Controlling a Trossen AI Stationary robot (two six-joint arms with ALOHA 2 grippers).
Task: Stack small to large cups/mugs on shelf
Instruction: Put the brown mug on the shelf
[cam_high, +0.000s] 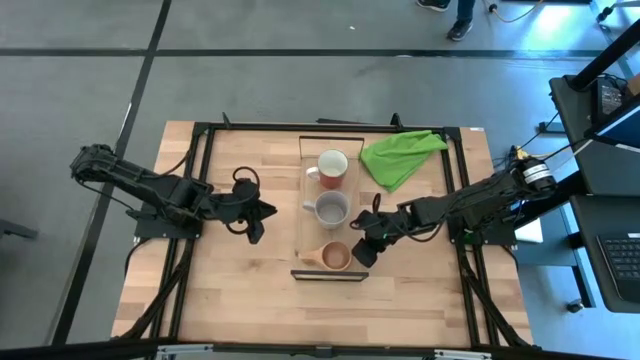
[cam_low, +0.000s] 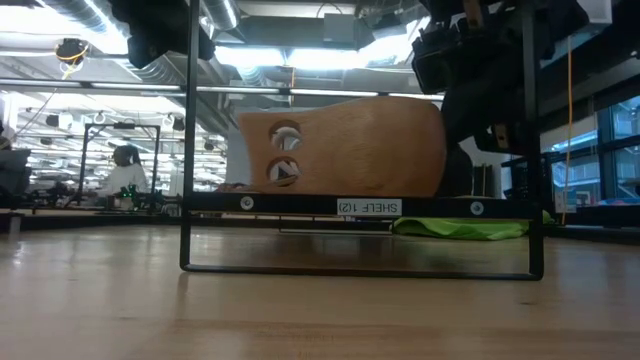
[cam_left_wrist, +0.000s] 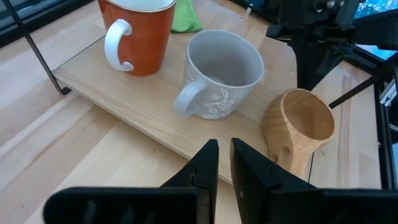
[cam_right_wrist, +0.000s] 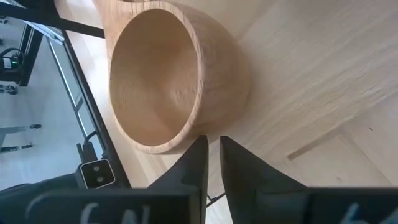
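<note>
Wooden cup (cam_high: 336, 256) sits at the shelf's (cam_high: 307, 215) six o'clock end, right gripper (cam_high: 364, 246) at its three o'clock, jaws together; left gripper (cam_high: 256, 213) likewise closed.

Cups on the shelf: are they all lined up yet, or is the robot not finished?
Looks nearly done. The red mug, grey mug and wooden cup sit in a row on the shelf, largest to smallest. The right gripper is beside the wooden cup, holding nothing; the left gripper waits off the shelf. What's left: probably just pulling the arms away.
</note>
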